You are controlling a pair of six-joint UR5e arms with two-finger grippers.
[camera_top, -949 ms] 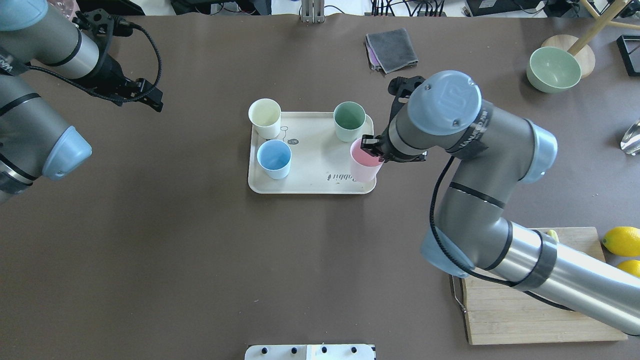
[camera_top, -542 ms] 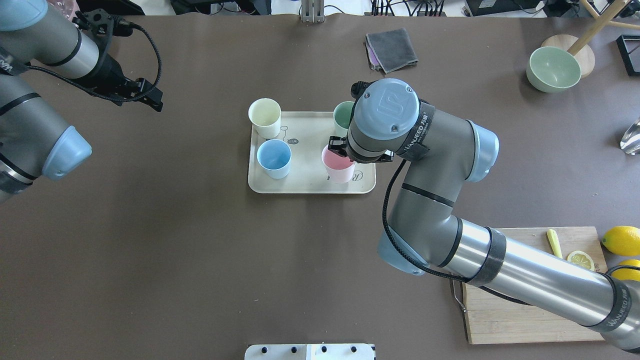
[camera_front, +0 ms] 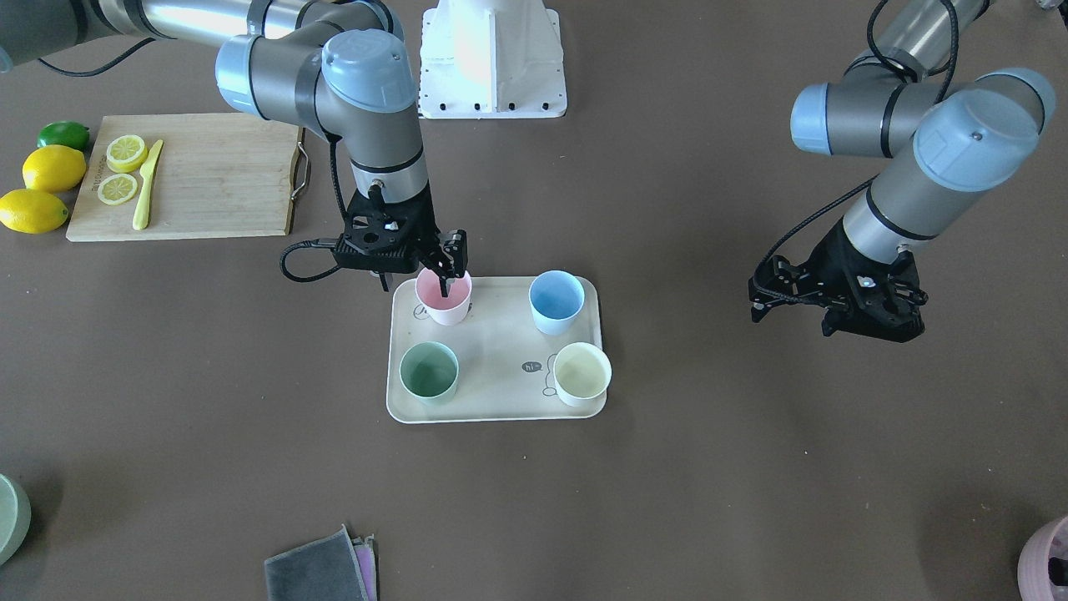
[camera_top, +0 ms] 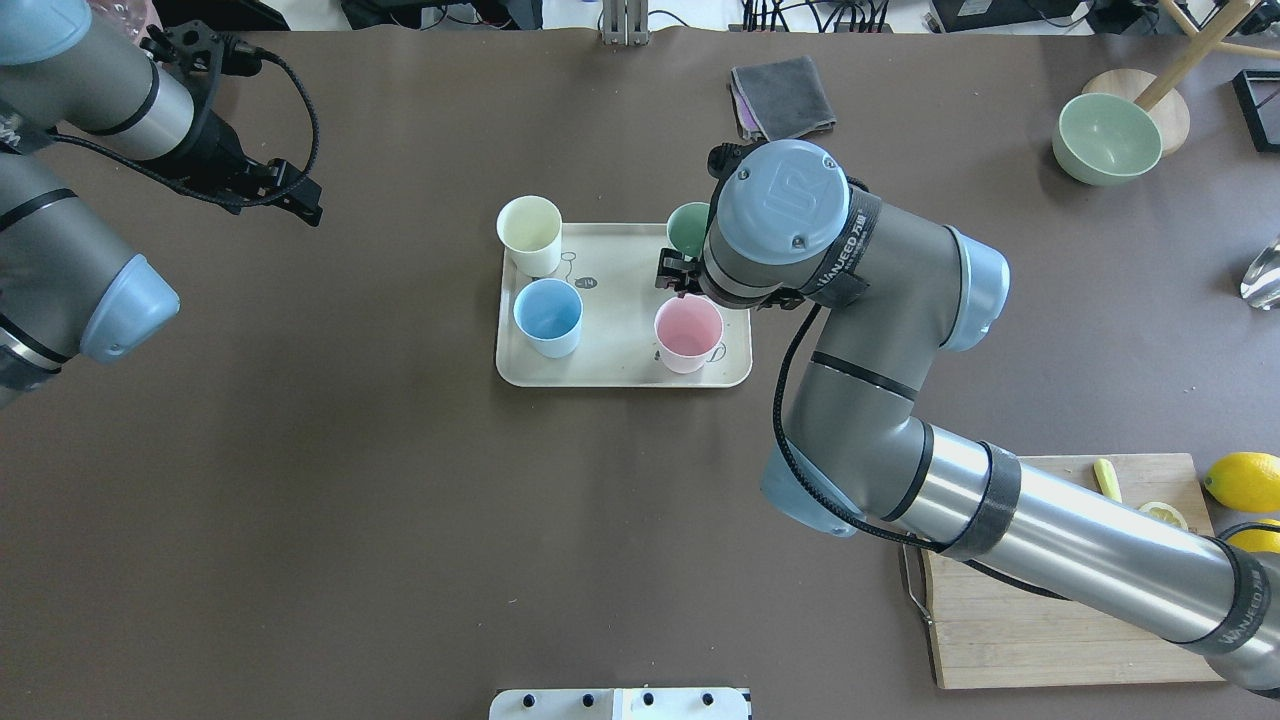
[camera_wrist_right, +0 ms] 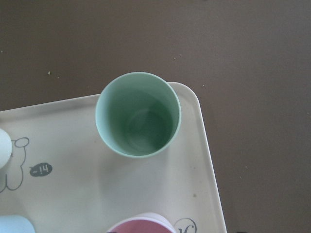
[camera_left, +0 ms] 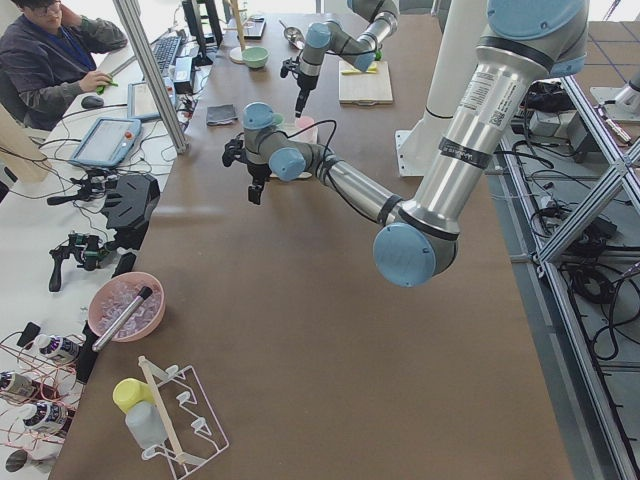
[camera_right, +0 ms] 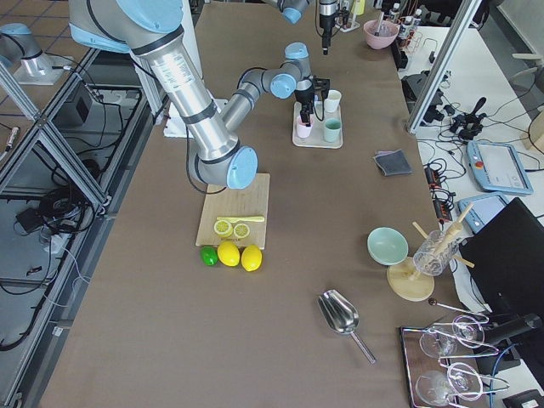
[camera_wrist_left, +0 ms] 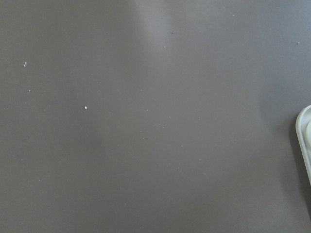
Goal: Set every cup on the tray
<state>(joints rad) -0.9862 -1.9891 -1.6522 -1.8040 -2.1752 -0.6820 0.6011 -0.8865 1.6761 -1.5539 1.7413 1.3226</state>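
While the pink cup (camera_top: 688, 335) stands on the tray (camera_top: 615, 345), right gripper (camera_top: 682, 285) hovers above.

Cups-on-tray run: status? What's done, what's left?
Done: all four cups stand upright on the tray: yellow cup, blue cup, green cup and pink cup.
In hand: nothing. The right gripper hovers at the pink cup's rim, jaws apart, apparently clear of it. The left gripper hangs empty, off the tray.
Left: probably only pulling the right arm away.
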